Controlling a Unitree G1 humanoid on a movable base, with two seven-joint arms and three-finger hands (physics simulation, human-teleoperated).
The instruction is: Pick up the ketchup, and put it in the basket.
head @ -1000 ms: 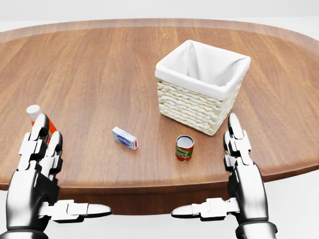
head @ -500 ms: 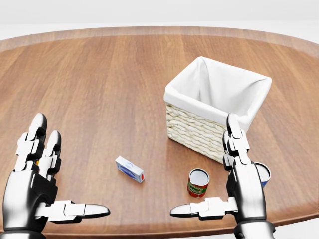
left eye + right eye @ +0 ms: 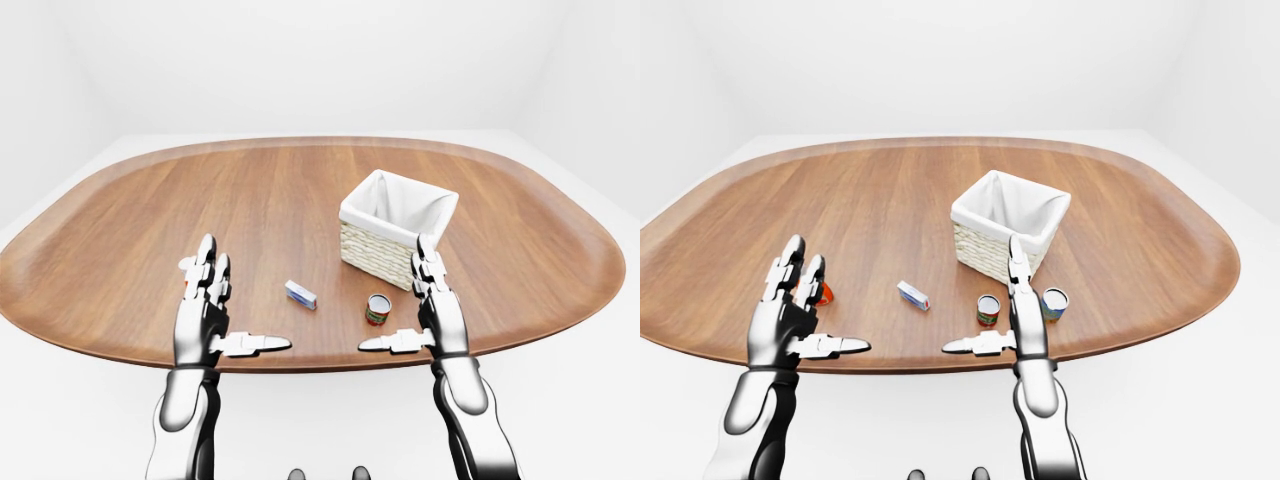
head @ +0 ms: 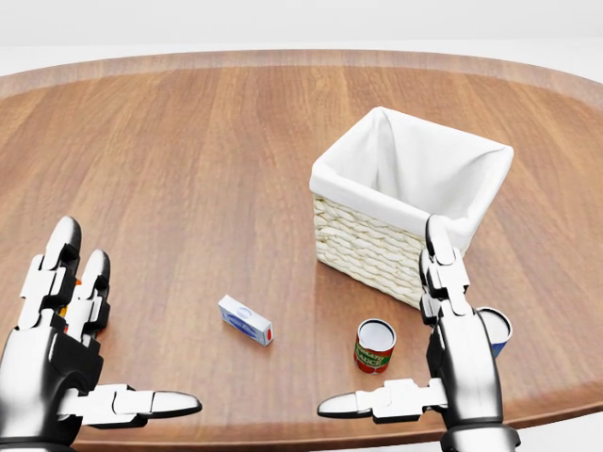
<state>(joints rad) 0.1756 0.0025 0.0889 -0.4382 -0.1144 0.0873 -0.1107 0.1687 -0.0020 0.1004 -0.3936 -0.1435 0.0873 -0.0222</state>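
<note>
- Big oval wooden table [image 3: 300, 200] takes up most of every view, and everything the job needs is sitting on it.
- The wicker basket [image 4: 372, 247] with a white cloth liner stands right of center in the head view. As far as I can see inside, there's only liner, so nothing's been dropped in yet.
- Left hand [image 4: 58, 350] hovers over the table's near edge at lower left, fingers straight and spread, thumb sticking out sideways. Wide open, holding nothing.
- Right hand [image 4: 443, 353] mirrors it at lower right, just as flat and empty, with its fingertips in front of the basket's near corner in the head view.
- The ketchup [image 3: 823, 294] is partly hidden behind the left hand. Bits of red-orange peek out on both sides of the fingers in the right-eye view. Can't tell if it's upright or tipped. It's well apart from the basket, with other stuff in between.
- Leftovers that don't matter: a red tin can [image 4: 374, 347] just below the basket, a blue can [image 3: 1053, 303] half hidden behind the right hand, and a little white and blue box [image 4: 245, 320] lying flat mid-table.
- So honestly the task looks barely started: no grasp, no lift, no drop. My guess is the left hand goes for it since it's right there.
</note>
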